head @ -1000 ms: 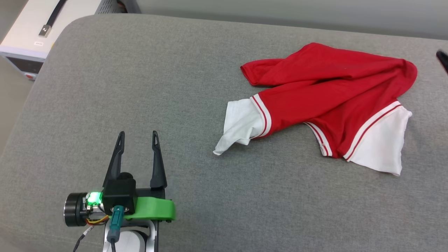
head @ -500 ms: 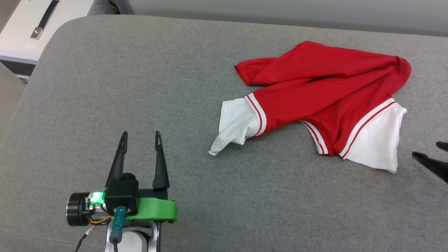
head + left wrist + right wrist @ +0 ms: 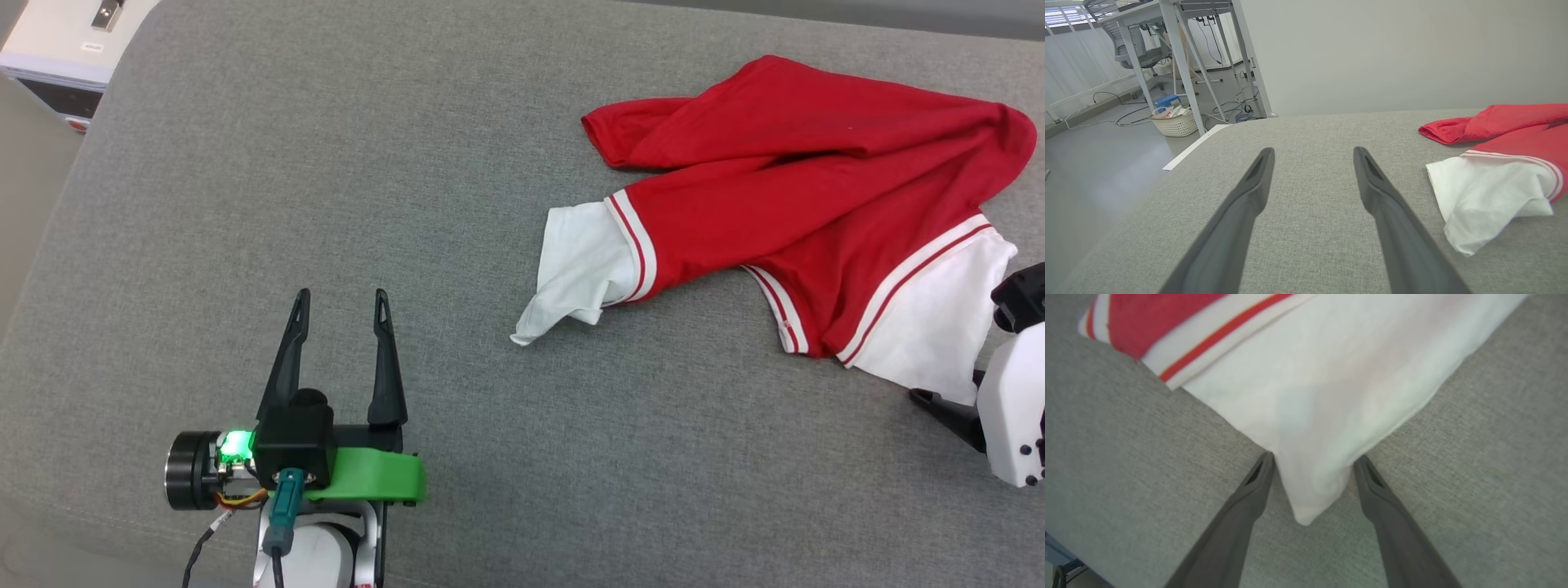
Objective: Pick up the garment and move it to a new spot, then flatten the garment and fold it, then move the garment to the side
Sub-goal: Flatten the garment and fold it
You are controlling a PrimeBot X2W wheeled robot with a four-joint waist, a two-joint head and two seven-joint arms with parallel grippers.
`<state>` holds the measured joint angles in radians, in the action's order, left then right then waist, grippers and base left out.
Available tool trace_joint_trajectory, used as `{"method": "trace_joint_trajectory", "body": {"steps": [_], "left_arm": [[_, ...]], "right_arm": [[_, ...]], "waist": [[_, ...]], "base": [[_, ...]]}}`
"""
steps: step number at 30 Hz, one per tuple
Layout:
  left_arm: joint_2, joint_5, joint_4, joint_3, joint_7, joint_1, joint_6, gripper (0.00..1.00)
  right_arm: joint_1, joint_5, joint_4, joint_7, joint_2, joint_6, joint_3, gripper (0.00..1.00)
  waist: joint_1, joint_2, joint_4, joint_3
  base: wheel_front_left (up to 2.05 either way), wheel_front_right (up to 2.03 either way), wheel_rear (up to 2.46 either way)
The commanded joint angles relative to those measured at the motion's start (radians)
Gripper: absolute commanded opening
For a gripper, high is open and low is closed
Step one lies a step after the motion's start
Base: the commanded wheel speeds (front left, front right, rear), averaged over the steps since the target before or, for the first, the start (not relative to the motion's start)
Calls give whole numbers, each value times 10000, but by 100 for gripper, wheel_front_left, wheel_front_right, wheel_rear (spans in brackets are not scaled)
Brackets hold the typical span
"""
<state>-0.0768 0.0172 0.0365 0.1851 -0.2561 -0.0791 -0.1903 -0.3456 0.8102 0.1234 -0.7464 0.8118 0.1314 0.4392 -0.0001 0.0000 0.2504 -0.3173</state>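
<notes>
Pick-up step, I judge: garment (image 3: 800,188) crumpled on the grey padded surface (image 3: 326,163), right hand (image 3: 1313,457) spread astride its white sleeve corner (image 3: 1306,490), left hand (image 3: 341,296) spread, well apart; next, pinch that corner.

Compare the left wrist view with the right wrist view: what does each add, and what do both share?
Left wrist view: the left gripper open over the bare gray cushion, with a wicker basket on the floor beyond. Right wrist view: the right gripper open, a white sleeve corner between its fingers. Shared: the garment lying on that cushion.
</notes>
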Motion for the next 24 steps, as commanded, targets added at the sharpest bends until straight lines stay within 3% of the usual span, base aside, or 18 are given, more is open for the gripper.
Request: {"method": "trace_joint_trajectory", "body": {"steps": [1, 3, 4, 5, 16, 24], "left_arm": [[43, -29, -23, -27, -57, -170, -33, 100], [46, -26, -37, -56, -57, -140, -47, 100], [46, -24, -47, -82, -57, -114, -57, 100], [42, -22, -59, -107, -57, -90, -66, 100], [-23, -55, -203, -178, -57, 201, -29, 100], [-121, -14, -221, -333, -57, 745, -53, 100]], "right_arm": [[170, -69, 253, 17, -299, -7, 304, 100], [233, -77, 342, 168, -367, -7, 397, 100], [253, -53, 358, 281, -393, -7, 445, 43], [260, -28, 362, 399, -420, -7, 465, 0], [716, 69, -192, 2189, -262, -7, 26, 0], [2732, 395, -1131, 2265, -130, -7, -1368, 0]], "waist": [[1, 0, 57, -36], [1, 0, 39, 2], [1, 0, 10, 34], [1, 0, -26, 78], [1, 0, -533, 898], [1, 0, -936, 1527]], "base": [[0, 0, 0], [0, 0, 0], [0, 0, 0], [0, 0, 0], [0, 0, 0], [0, 0, 0]]}}
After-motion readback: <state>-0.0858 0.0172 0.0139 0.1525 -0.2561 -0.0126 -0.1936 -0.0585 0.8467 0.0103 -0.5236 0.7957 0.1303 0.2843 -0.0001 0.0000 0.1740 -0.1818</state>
